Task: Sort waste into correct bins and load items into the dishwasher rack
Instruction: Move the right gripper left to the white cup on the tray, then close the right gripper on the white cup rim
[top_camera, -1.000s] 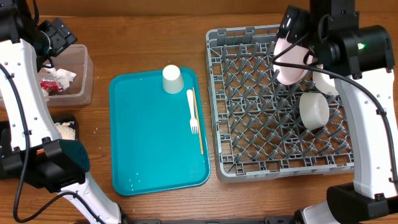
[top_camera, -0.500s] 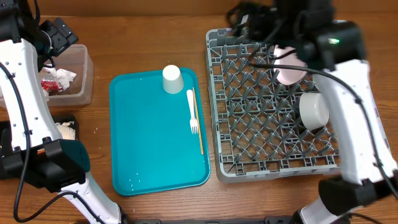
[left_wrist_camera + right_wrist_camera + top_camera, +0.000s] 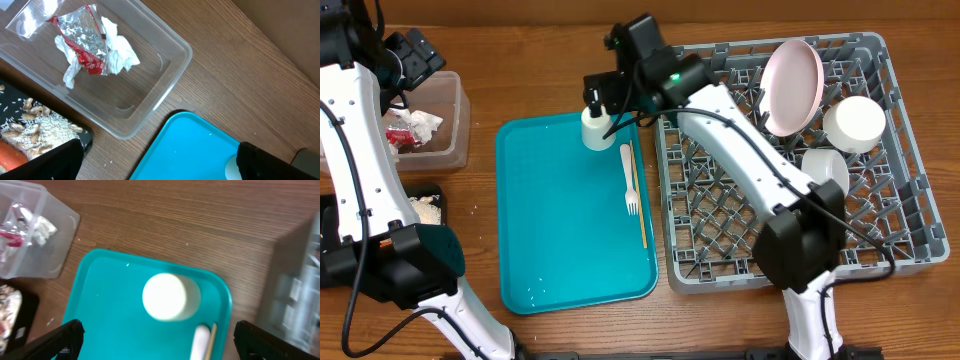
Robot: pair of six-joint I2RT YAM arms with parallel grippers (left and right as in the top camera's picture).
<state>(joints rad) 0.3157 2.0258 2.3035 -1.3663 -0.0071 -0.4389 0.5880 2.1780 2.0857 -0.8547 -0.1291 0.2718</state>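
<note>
Two arms were in view. The right arm (image 3: 740, 150) was stretched from the dishwasher rack (image 3: 905, 215) side across to the far end of the teal tray (image 3: 560, 250), wrist camera looking down. The right jaws stood wide open above the cup (image 3: 167, 297) and gripped nothing. The left arm (image 3: 350, 130) was raised over the clear tub (image 3: 170, 75) at the far left of the tabletop (image 3: 520, 60). The left jaws were likewise spread open and empty.

One cup stood on end on the teal tray, near its far edge, long axis vertical. One fork (image 3: 628, 180) lay flat on the tray just nearer than the cup, long axis running far to near, tines toward the near edge. One wooden stick (image 3: 639, 205) lay parallel to the fork, just beside it on the rack side.

One pink plate (image 3: 793, 85) stood on edge in the far part of the rack, leaning. Two bowls (image 3: 853, 122) sat in the rack beside and just nearer than the plate.

The clear tub held one wrapper (image 3: 82, 45) and one napkin (image 3: 119, 50), touching each other. The black tray (image 3: 86, 141), just beside the tub, held grain scraps (image 3: 35, 125) and one carrot (image 3: 10, 157).
</note>
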